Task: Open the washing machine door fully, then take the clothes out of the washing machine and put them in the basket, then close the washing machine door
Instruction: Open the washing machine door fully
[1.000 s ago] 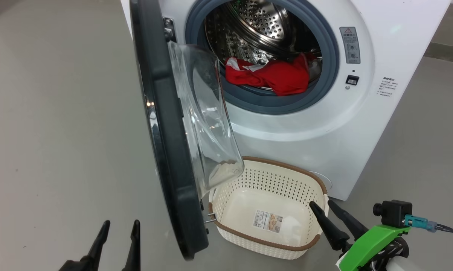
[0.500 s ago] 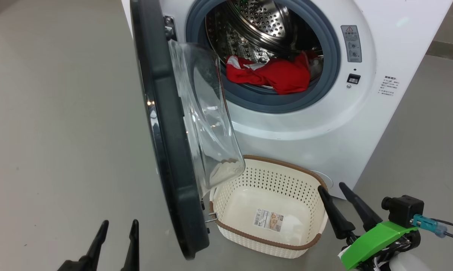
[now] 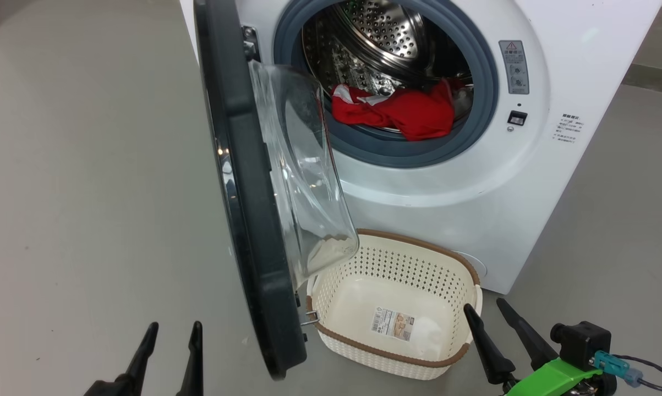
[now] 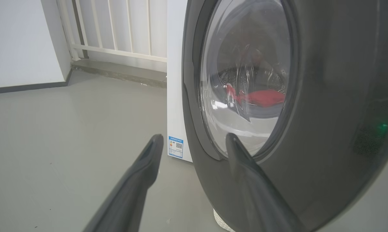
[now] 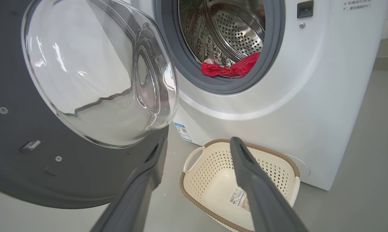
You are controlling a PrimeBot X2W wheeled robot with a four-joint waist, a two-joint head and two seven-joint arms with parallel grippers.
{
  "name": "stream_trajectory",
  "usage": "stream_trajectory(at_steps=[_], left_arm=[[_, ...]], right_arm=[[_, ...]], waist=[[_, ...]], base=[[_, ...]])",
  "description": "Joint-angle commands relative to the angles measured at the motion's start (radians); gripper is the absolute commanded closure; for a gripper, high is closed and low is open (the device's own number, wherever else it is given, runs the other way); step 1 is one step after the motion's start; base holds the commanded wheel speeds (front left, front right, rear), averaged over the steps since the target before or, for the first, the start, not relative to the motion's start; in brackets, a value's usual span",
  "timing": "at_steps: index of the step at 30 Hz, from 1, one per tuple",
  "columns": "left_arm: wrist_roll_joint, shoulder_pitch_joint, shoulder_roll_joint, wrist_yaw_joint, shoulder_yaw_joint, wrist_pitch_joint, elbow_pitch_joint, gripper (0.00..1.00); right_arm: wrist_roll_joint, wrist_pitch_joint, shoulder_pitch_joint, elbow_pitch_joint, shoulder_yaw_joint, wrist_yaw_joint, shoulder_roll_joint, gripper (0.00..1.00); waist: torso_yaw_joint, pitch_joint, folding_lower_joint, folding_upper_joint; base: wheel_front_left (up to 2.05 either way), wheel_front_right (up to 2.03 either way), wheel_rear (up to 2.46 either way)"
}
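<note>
Grey bare floor (image 3: pixel 88 165) as ground, widest from 8 to 10 o'clock of the head view.

At 7 o'clock: left gripper (image 3: pixel 175 325), fingers spread wide, holding nothing, set near the outer face of the washing machine door (image 3: pixel 237 192) but apart from it.

Left of centre: door seen almost edge-on, standing roughly square to the cabinet, with its bulging glass window (image 3: pixel 308 181) turned toward the opening. Judged not yet swung fully back.

From 12 to 2 o'clock: washing machine (image 3: pixel 446 192), with grey rubber ring (image 3: pixel 386 157) framing the perforated drum (image 3: pixel 380 33). Clothes (image 3: pixel 402 113) bunched low at the drum's front lip, one red fold draped onto the ring.

At 5 o'clock: basket (image 3: pixel 419 245) on the floor at the machine's foot, empty except for a paper label, its left end tucked beneath the hanging window.

Between 4 and 5 o'clock: right gripper (image 3: pixel 483 305), fingers wide apart, empty, tips just beside the basket's right rim.

Step in hand, as judged: completing the door swing before reaching in.
- Press on the black rim, never on the glass.
- Carry the door toward 9 o'clock until the window hangs clear of the basket.
- Then enter from 5 o'clock over the ring, pinch a thick fold of red fabric, and lift it clear of the rubber before withdrawing, to avoid snagging.
</note>
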Motion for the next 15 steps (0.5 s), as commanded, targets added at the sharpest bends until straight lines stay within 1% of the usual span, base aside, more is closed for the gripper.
stream_trajectory(at_steps=[1, 7, 15], left_arm=[[0.005, -0.019, 0.011, -0.006, 0.032, -0.009, -0.019, 0.00], [0.001, -0.017, 0.011, -0.004, 0.026, -0.009, -0.016, 0.00], [0.004, -0.020, 0.011, -0.003, 0.024, -0.009, -0.014, 0.00]], right_arm=[[-0.012, -0.009, -0.006, -0.020, 0.010, 0.005, -0.004, 0.00], [-0.059, -0.009, 0.010, -0.016, -0.019, 0.005, 0.010, 0.00], [-0.121, -0.009, 0.015, -0.016, -0.036, 0.005, 0.008, 0.00]], waist=[[0.000, 0.001, 0.0000, 0.0000], [-0.006, 0.001, 0.0000, 0.0000], [-0.010, -0.008, 0.0000, 0.0000]], base=[[0.00, 0.00, 0.00], [0.00, 0.00, 0.00], [0.00, 0.00, 0.00]])
